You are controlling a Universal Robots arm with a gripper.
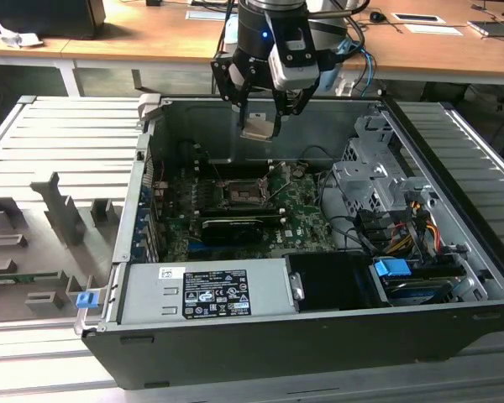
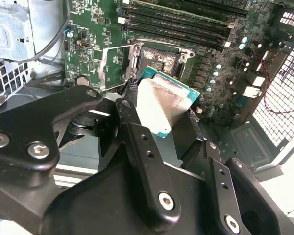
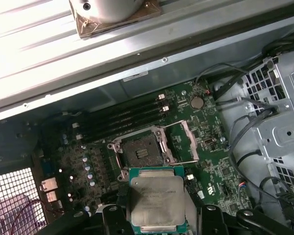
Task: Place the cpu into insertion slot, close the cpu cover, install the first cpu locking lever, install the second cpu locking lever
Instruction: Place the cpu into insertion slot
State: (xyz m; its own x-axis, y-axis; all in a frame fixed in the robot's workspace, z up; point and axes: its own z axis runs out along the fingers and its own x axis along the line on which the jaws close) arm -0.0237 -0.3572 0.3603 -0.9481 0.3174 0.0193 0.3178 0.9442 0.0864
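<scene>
My gripper [image 1: 260, 124] hangs above the open computer case, shut on the cpu [image 1: 259, 128], a small square chip with a pale metal top. In both wrist views the cpu [image 2: 164, 105] [image 3: 157, 198] sits between the black fingers [image 2: 134, 132], held by its edges. Below it on the green motherboard [image 1: 307, 218] lies the insertion slot [image 1: 244, 195] [image 2: 159, 59] [image 3: 139, 152], dark and uncovered. The cpu cover [image 2: 103, 68] [image 3: 191, 139], a thin metal frame, stands flipped open beside the slot. The chip is well above the slot and not touching it.
A long black card [image 1: 231, 227] lies just in front of the slot. The grey power supply [image 1: 206, 290] fills the case's near side. A drive cage [image 1: 378, 180] and cables with a blue connector [image 1: 392, 270] sit at the exterior view's right. A grey fixture tray [image 1: 42, 227] lies outside at the left.
</scene>
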